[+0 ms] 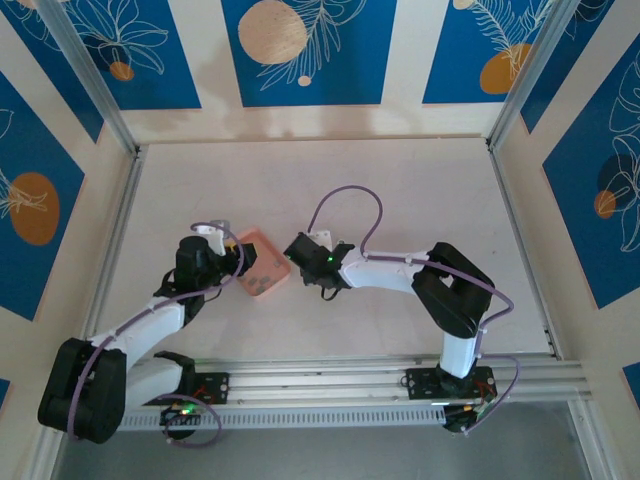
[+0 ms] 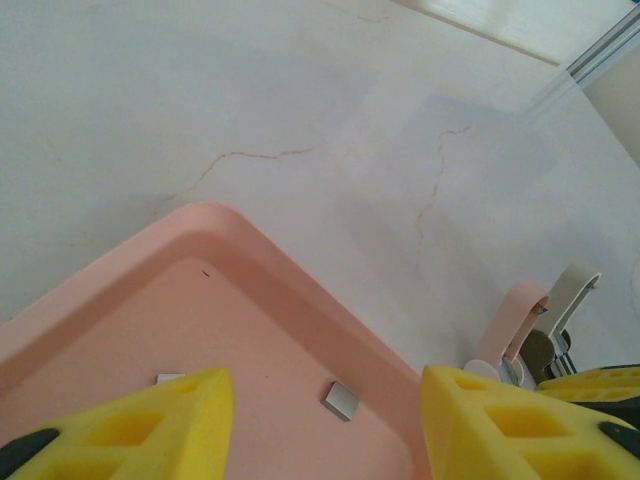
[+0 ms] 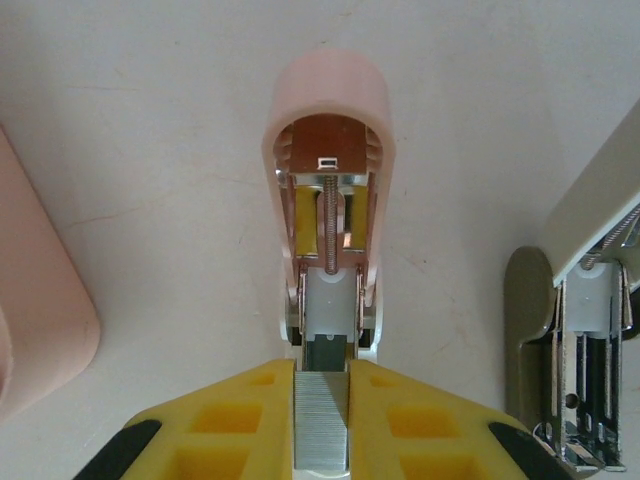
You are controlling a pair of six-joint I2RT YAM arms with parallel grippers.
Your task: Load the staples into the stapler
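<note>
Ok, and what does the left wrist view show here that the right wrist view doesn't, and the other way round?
Left wrist, not right wrist: the floor of the pink tray with two tiny grey staples on it, and the open left gripper. Right wrist, not left wrist: the opened channel of the pink stapler with its spring, and a ribbed grey metal strip pinched in the right gripper. Both: the tray's rim, the pink stapler, a beige stapler and the pale table.

Blue floral wall panels [image 1: 300,50], white table [image 1: 300,180]
</note>
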